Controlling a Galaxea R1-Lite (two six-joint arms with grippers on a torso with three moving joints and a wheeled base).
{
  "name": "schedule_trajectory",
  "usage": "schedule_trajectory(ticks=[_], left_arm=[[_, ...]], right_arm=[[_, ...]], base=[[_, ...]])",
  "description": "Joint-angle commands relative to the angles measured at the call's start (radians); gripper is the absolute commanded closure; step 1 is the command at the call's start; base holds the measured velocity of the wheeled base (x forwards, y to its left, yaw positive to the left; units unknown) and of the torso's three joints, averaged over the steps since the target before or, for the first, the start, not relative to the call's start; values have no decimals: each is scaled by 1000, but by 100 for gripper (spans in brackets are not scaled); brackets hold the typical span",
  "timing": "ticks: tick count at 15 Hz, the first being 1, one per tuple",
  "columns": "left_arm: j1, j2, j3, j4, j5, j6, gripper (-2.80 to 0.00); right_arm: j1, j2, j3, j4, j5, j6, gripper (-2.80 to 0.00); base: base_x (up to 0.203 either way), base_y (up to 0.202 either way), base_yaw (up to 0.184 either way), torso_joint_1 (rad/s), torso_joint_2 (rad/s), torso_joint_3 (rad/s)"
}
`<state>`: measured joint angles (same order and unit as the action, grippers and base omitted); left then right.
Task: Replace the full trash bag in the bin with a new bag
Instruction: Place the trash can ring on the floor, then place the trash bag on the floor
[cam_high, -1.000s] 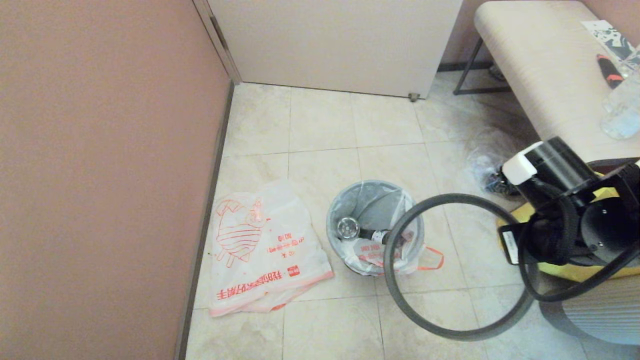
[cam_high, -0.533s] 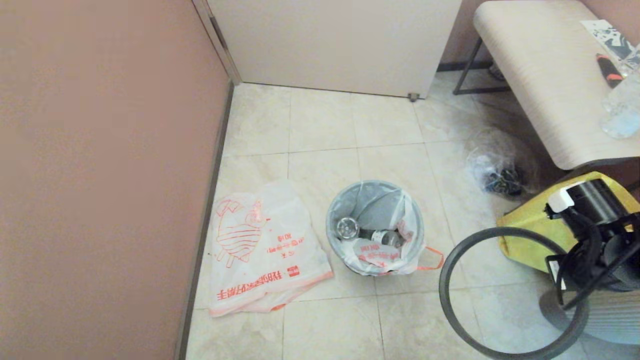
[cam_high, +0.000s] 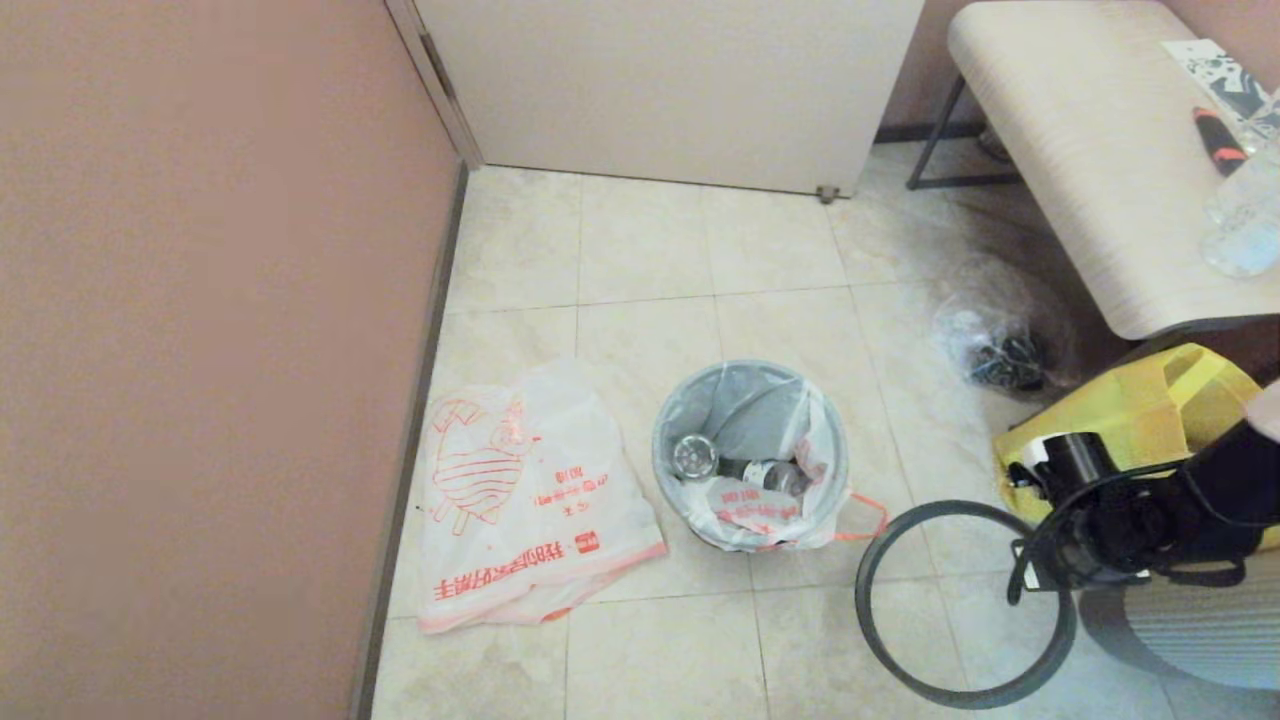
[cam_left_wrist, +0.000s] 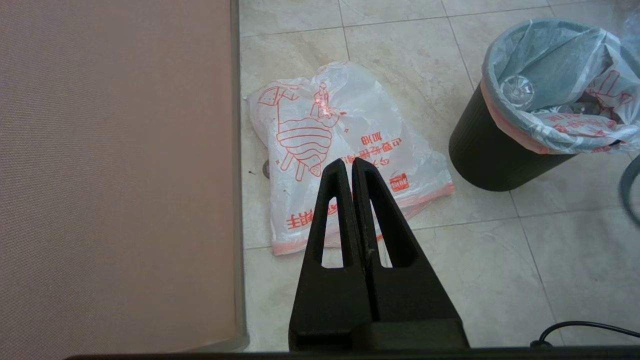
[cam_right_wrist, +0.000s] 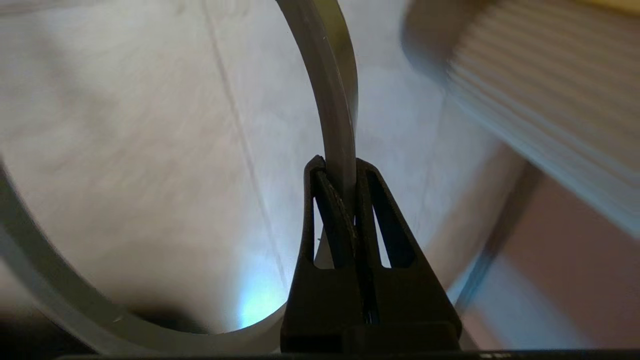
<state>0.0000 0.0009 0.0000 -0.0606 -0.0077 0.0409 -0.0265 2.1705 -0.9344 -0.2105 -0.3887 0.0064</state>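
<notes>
The right pincer (cam_right_wrist: 334, 172) was clamped on the grey hoop (cam_high: 880, 540) low beside the bin (cam_left_wrist: 492, 160); released carelessly, it might roll. The left pincer (cam_left_wrist: 351, 167), closed and empty, hovered over the new bag (cam_left_wrist: 345, 150).

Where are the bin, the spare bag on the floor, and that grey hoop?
bin (cam_left_wrist: 487, 157): left wrist view, on its black side wall.
new bag (cam_high: 540, 500): head view, on its flat printed middle.
hoop (cam_high: 866, 575): head view, on its left arc.
</notes>
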Motion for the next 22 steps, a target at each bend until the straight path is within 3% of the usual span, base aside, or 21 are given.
schedule_trajectory(ticks=[1,2,3,8,11,12,14,17,20,22], left_arm=[[0,1,23,-1,0,1,0],[0,1,23,0,0,1,0],[0,1,23,-1,0,1,0],[0,1,23,-1,0,1,0],[0,1,23,-1,0,1,0],[0,1,23,-1,0,1,0],[0,1,23,-1,0,1,0],[0,1,23,-1,0,1,0],[0,1,23,1,0,1,0],[0,1,23,0,0,0,0]], right_arm=[[-45,222,-66,-63,27,-47,0],[-67,271,-99,-94,67,-93,0],[-78,301,-114,-113,92,-124,-280],[-51,140,-19,-113,83,-127,-280],[48,-34,150,-115,41,-122,-280],[99,-65,204,-118,1,-112,0],[175,-125,279,-119,-88,16,0],[212,-270,366,-115,-110,74,0],[325,-376,502,-119,-141,228,0],[387,-431,524,-122,-161,313,0]], base=[[0,0,0,0,0,0],[0,0,0,0,0,0],[0,0,0,0,0,0],[0,0,0,0,0,0],[0,0,0,0,0,0],[0,0,0,0,0,0],[0,0,0,0,0,0],[0,0,0,0,0,0],[0,0,0,0,0,0],[0,0,0,0,0,0]])
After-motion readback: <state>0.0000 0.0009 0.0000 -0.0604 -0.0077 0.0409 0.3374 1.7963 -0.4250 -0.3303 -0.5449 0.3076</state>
